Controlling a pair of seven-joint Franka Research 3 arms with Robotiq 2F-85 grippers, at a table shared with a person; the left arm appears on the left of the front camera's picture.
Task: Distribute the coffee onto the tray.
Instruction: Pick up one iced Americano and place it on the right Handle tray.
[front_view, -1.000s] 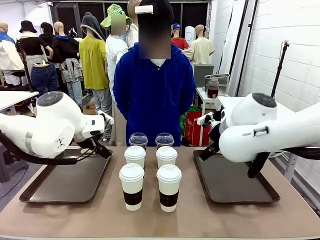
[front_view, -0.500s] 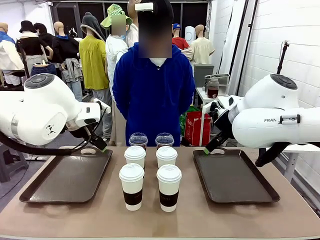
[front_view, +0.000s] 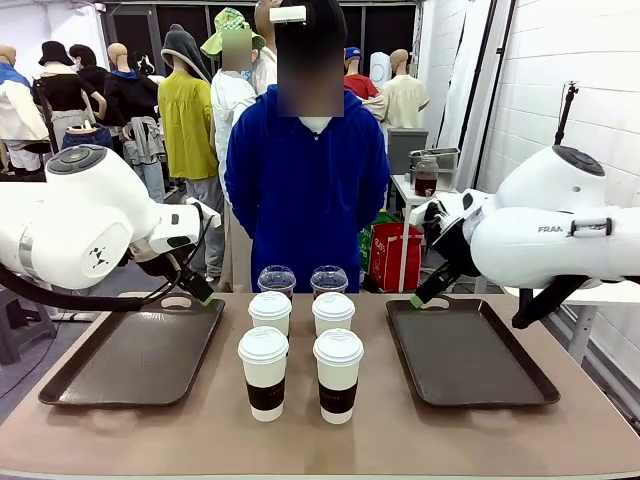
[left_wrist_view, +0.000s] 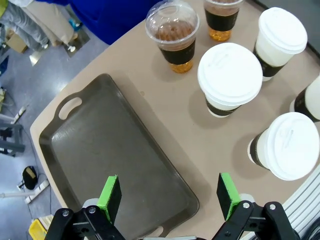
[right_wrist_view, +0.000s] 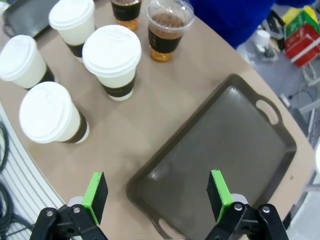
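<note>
1. My left gripper hangs with its jaws spread wide and nothing between the green pads. It is poised over the near inner corner of the left tray.
2. My right gripper mirrors it, jaws fully apart and holding nothing, over the near inner corner of the right tray.
3. All the coffee stands mid-table between the trays. Four white-lidded paper cups form a two-by-two block, and the two iced coffees sit side by side at 12 o'clock from that block, close to the far edge of the table.
4. Seen from the cups, the left tray lies at 9 o'clock and the right tray at 3 o'clock. Both dark beds are bare inside raised rims, with a cut-out handle at each short end.
5. A strip of bare tabletop runs between each tray's inner rim and the nearest cups. The cups stand apart from one another, with only narrow gaps between the lids.
6. At 6 o'clock from the front pair, open tabletop runs to the near edge.
7. A person in a blue top stands at 12 o'clock, just behind the iced coffees.
</note>
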